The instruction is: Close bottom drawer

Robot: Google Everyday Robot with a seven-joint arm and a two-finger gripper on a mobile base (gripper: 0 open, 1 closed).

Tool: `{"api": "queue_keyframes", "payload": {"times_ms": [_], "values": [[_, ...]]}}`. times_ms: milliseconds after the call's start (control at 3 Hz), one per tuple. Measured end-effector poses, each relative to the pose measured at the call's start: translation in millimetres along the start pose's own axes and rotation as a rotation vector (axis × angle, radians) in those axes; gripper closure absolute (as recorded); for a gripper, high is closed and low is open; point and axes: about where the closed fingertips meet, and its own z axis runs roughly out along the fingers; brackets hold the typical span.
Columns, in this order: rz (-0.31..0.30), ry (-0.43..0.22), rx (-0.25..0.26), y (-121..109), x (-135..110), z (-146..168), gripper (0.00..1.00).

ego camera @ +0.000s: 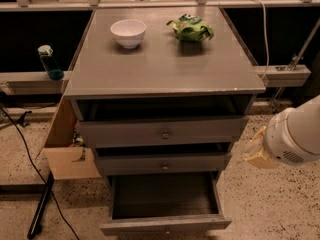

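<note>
The low, flat grey bottom drawer stands pulled well out at the foot of the grey wooden cabinet. Right of the cabinet hangs the cream gripper; whether it is apart or together we cannot tell. We should bring it before the drawer front and push squarely.

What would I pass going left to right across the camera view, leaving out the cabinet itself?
small blue bottle → white round bowl → crumpled green bag → cream-coloured gripper, far right, low beside the drawers of the grey wooden cabinet
</note>
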Motion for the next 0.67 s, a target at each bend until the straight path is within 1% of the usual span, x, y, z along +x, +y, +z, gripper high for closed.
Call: {"api": "queue_keyframes", "payload": {"times_ms": [333,667], "values": [[0.016,-0.050,-0.046,19,16,29,1.00],[0.043,-0.161,-0.093,50,48,88,1.00]]}}
